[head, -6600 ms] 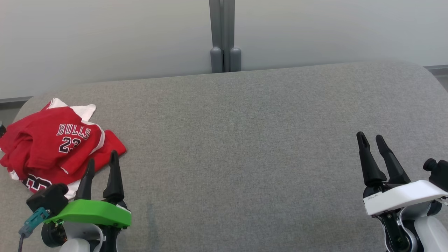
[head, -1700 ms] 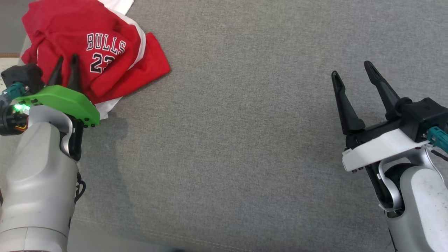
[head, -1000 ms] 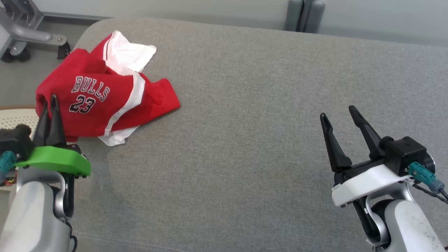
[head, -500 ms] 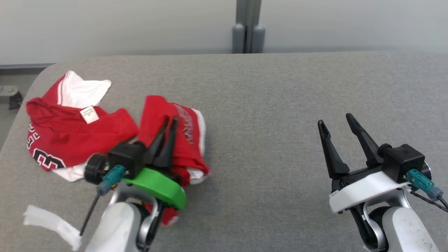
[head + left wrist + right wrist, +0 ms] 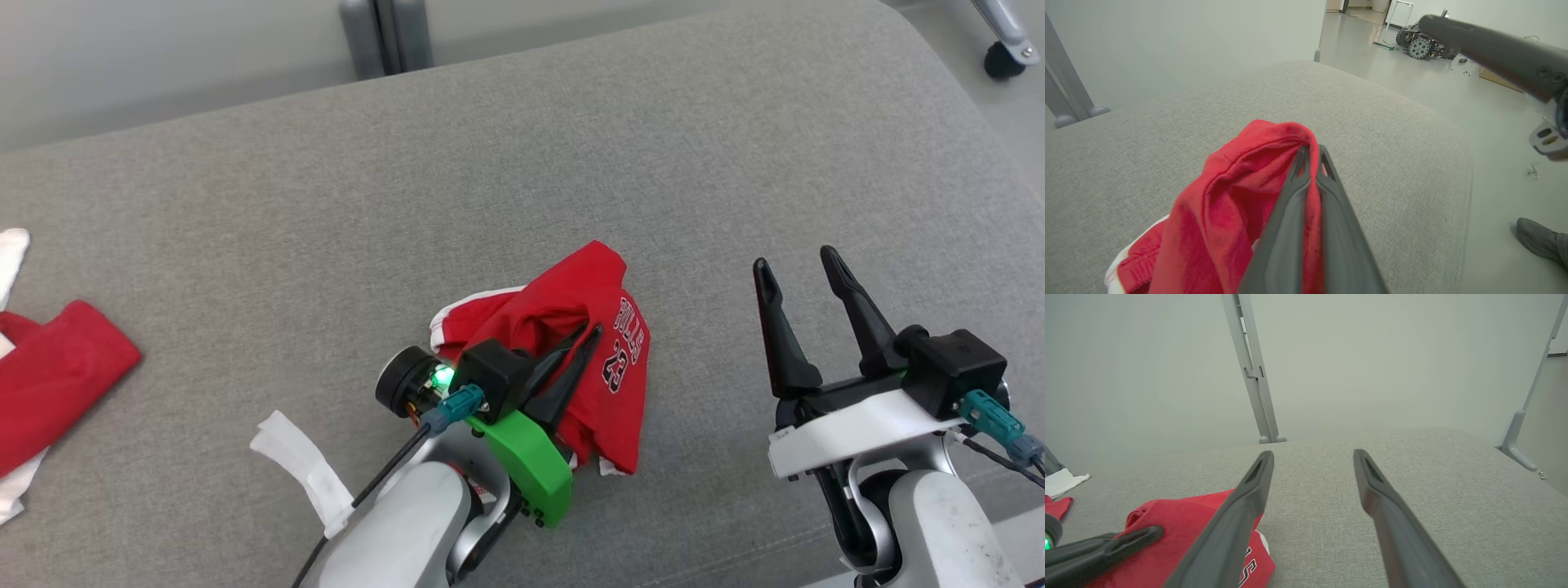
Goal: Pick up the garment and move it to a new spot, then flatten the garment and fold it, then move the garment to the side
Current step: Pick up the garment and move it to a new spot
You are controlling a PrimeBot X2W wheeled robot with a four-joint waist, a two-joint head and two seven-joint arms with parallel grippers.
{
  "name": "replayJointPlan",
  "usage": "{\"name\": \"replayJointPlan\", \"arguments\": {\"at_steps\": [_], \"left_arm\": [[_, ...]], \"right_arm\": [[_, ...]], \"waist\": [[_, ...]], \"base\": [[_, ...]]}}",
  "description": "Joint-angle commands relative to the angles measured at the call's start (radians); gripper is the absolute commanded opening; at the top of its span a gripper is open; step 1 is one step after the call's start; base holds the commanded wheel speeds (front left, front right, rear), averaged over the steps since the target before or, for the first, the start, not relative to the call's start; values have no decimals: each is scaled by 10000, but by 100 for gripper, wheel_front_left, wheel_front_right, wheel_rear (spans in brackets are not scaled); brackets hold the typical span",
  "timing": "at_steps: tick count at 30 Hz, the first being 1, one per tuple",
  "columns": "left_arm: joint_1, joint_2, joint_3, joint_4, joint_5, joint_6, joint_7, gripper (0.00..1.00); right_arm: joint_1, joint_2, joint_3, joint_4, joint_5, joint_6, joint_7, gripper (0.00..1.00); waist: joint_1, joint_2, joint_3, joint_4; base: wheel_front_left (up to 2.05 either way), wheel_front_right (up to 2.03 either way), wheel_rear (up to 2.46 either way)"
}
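At the left edge of the head view a red cloth (image 5: pixel 57 384) is cut off, and the white cloth (image 5: pixel 12 245) above it is cropped too. The garment (image 5: pixel 555 298) at centre is partly hidden behind the left gripper (image 5: pixel 589 330) and its green mount (image 5: pixel 531 457); its lettering (image 5: pixel 627 343) runs sideways and part is folded out of sight. In the left wrist view the garment runs off the bottom edge, a shoe (image 5: pixel 1537 243) is cropped at the lower right, and a wheeled machine (image 5: pixel 1421 43) at the upper right is too small to identify. In the right wrist view a finger (image 5: pixel 1229 531) of the right gripper (image 5: pixel 1312 452) covers part of the lettering.
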Motion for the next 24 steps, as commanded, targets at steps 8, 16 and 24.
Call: {"name": "replayJointPlan", "arguments": {"at_steps": [8,16,24], "left_arm": [[-239,23,-27,-130,-147,231,-1152,100],[794,899,1277,-1038,-500,1429,-1477,100],[1924,2082,3073,-1533,-927,2673,-1752,100]], "right_arm": [[-78,107,-100,345,-47,4,-183,100],[283,25,-139,306,-119,4,69,100],[662,39,-267,96,-175,4,327,100]], "waist": [[0,-1,162,21],[0,-1,-695,1035],[0,-1,-1216,1817]], "base": [[0,0,0],[0,0,0],[0,0,0]]}}
